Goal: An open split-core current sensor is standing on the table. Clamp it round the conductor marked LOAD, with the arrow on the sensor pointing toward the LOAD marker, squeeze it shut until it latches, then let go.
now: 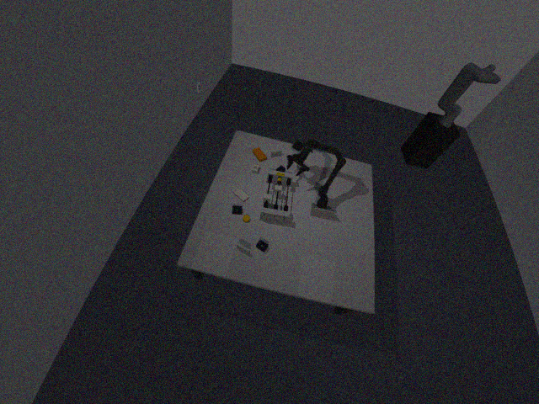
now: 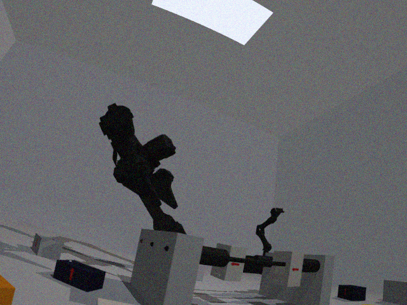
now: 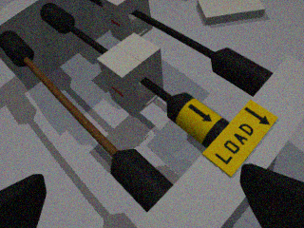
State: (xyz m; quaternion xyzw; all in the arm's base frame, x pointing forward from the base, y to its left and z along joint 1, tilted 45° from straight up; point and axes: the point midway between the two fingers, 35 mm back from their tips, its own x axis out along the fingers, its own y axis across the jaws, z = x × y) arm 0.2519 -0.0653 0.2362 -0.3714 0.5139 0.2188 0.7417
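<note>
I'm looking at the table [image 1: 304, 269] from a distance. Toward its far left corner lies an orange block [image 1: 259, 154] [image 2: 4, 290], and a small white block [image 1: 255, 169] sits nearer the left edge. Further along that edge are a thin cream slab [image 1: 240, 194], a square dark block [image 1: 237, 208] and a round yellow disc [image 1: 246, 218]; a second dark block [image 1: 262, 245] sits toward the near left corner.

Right of these, between the left and right edges, stands the pale conductor frame [image 1: 277, 212] [image 2: 154, 272]. I take the pale grey boxy sensor [image 1: 278, 188] [image 3: 130, 68] to be mine: it sits around the conductor beside the yellow LOAD marker [image 1: 280, 174] [image 3: 240, 138]. I can't tell whether it is latched, or which way its arrow points. The frame's end and thick black sleeves crowd that conductor, with a copper-brown conductor [image 3: 71, 106] alongside.

My gripper [image 1: 293, 171] [image 2: 170, 201] [image 3: 144, 179] is spread wide above the table by the frame's far end, holding nothing. The arm's foot is rightmost, toward the right edge.

Only my wrist view makes the LOAD lettering readable; the exterior one shows red arrows on two pale boxes, while the top view gives the whole layout.
</note>
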